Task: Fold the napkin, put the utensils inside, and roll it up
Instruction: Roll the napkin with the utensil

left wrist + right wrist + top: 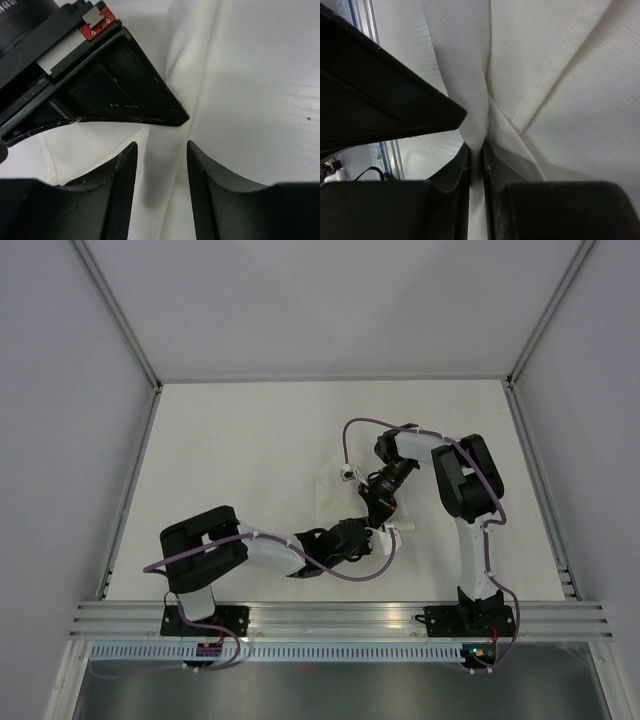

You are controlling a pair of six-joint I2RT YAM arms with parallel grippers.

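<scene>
The white napkin (335, 492) lies bunched at the middle of the table, under both grippers. My right gripper (476, 149) is shut on a raised fold of the napkin (555, 75); in the top view the right gripper (379, 510) points down toward the near edge. Just below it, my left gripper (368, 536) meets it. Seen from the left wrist, the left gripper (160, 150) stands open, a ridge of napkin (165, 165) running between its fingers (122, 195) without being pinched. The black wedge of the right gripper's finger (130, 90) sits just ahead. The utensils are out of view.
The off-white table (240, 460) is walled in by grey panels on three sides. An aluminium rail (340, 620) runs along the near edge, carrying both arm bases. Purple cables (352, 430) loop over the arms near the napkin.
</scene>
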